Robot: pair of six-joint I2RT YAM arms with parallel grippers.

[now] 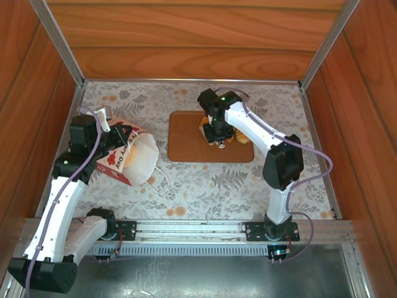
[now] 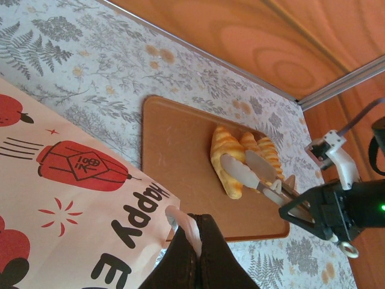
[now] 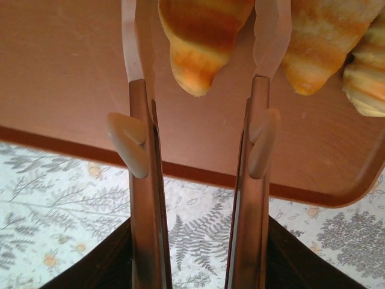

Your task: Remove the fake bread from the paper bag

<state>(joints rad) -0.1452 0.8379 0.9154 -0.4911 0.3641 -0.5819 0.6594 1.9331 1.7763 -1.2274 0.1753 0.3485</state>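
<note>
While the left gripper [image 2: 183,224] stands pinched shut on the rim of the paper bag [image 2: 72,198], we put the step in hand at the tray end: dropping off one piece of fake bread [image 2: 228,180]. Bag lies tilted on the floral table [image 1: 205,186] at the left, mouth turned toward the brown tray [image 2: 174,156], well apart from it.

Right gripper [image 3: 203,24] hangs low over the tray, jaws apart, one finger on each side of a croissant [image 3: 201,48] that lies on the tray. We see a sliver of tray between one finger and the pastry. The other finger runs right along its flank, touching or nearly so, we cannot tell which. So we call it straddling, not clamped.

A second croissant [image 3: 325,42] lies just beside the first, and a third ridged piece [image 3: 367,84] pokes in at the edge past it. All three are on the tray, out of the bag.

Judgement: a set-down, near its end. Next move calls for lifting straight up so the fingers clear the croissant without dragging it or nudging its neighbour, then swinging across to the bag mouth. Left arm needs to hold the rim up so the mouth is wide for the reach. What is left inside the bag we cannot tell; its inside is bright and washed out from above.
</note>
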